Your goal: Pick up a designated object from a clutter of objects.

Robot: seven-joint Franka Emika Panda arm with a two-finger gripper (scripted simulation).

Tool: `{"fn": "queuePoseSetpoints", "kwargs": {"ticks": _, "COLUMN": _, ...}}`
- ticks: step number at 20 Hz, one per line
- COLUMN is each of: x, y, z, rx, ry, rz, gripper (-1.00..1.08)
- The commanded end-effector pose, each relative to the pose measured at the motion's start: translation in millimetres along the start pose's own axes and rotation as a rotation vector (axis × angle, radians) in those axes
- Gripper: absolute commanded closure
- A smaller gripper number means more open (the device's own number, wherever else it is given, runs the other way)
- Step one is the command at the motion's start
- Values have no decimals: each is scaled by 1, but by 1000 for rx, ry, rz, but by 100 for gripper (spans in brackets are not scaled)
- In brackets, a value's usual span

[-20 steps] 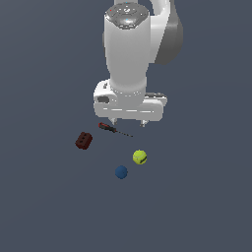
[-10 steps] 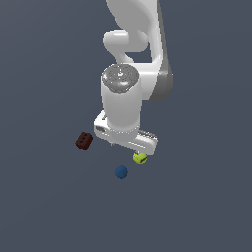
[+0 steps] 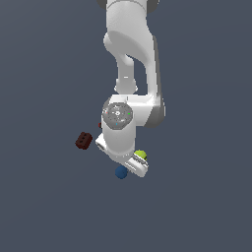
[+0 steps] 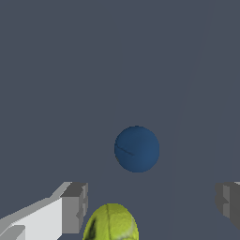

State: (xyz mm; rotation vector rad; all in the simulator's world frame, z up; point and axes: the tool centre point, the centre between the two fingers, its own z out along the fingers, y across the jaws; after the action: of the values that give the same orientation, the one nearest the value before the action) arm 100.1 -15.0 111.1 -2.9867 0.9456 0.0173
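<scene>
1. Everywhere, a flat, featureless slate-grey desk (image 3: 44,206).
2. The wrist view shows the gripper (image 4: 150,206) spread wide, empty, the smooth blue ball (image 4: 137,149) beyond its fingers (image 4: 74,206), near the fuzzy tennis ball (image 4: 111,222).
3. Only the exterior view shows the boxy red block (image 3: 83,141), well apart.

- Background in the exterior view: one flat, uniform slate-grey field (image 3: 44,206), edge to edge.
- No seam or horizon shows, so ground and backdrop cannot be told apart (whether this is a desk top or a floor cannot be told).
- Wrist view: same grey surface (image 4: 56,65), matte and without texture or markings.
- A faint, slightly lighter band (image 4: 187,93) runs diagonally across the grey in the wrist view, soft-edged.
- Light is even and diffuse; the tone barely varies across either view.
</scene>
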Motion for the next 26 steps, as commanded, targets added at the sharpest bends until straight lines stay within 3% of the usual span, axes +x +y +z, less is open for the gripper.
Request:
{"fn": "queuePoseSetpoints", "kwargs": {"ticks": 1, "x": 5, "y": 0, "z": 13, "rx": -1, "ry": 6, "rz": 37, "gripper": -92}}
{"fn": "queuePoseSetpoints", "kwargs": {"ticks": 14, "x": 9, "y": 1, "z": 35, "rx": -5, "ry": 12, "rz": 80, "gripper": -92}}
{"fn": "queuePoseSetpoints", "kwargs": {"ticks": 26, "x": 11, "y": 1, "z": 80, "rx": -5, "ry": 13, "rz": 84, "gripper": -92}}
